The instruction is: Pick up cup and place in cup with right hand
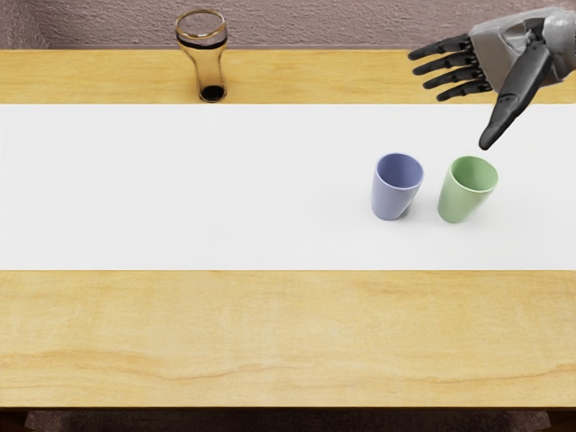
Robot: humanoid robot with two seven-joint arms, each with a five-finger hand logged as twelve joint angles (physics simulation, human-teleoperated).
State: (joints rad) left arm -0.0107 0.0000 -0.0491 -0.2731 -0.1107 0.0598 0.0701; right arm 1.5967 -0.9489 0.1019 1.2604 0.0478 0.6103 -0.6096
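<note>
Tinted drinking glass (207, 67): upright on the counter (234, 333), well apart from the blue cup (394, 193), to its far left. Blue cup: upright, mouth up, on the white runner (180, 184) that extends to either side of it. Green cup (461, 196): upright just to the blue cup's right, the two apart. Right hand (508, 63): farther back and right of the blue cup, touching neither cup; fingers extended, thumb apart, gripping nothing.
</note>
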